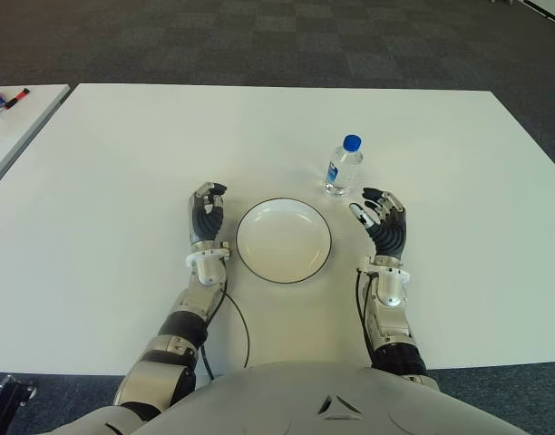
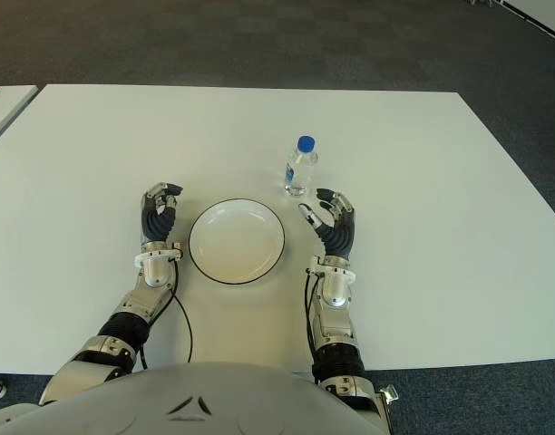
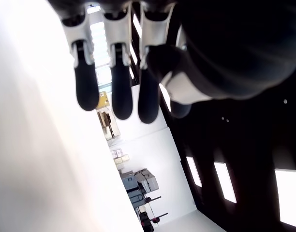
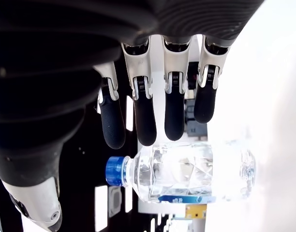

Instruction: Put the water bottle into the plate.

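Nearest the robot, both forearms reached forward over the white table [image 1: 105, 181], one on each side of the plate [image 1: 284, 241]. The left hand [image 1: 207, 213] showed just to the left of the plate, apart from its rim, its fingers loosely curled with gaps between them and nothing inside; its own wrist view showed only dark fingertips [image 3: 121, 96] hanging free above the white surface. The plate, a shallow white round dish with a thin dark rim, lay between the two hands and held nothing.

The right hand [image 1: 384, 220] showed just to the right of the plate and a little farther forward, palm turned toward the left, fingers spread and relaxed, gripping nothing. In the right wrist view its four fingertips [image 4: 144, 126] pointed toward the water bottle [image 1: 344, 166] and stopped short of it, with a small gap between tips and clear plastic.

Just beyond that hand, the water bottle stood upright on the table, behind and to the right of the plate and outside it. It was clear, with a blue cap and a blue-and-white label low on its body.

Farther off lay the rest of the bare table top, then dark checked carpet [image 1: 287, 41]. At the far left stood the edge of a second white table [image 1: 24, 122] with small items on it, too small to identify
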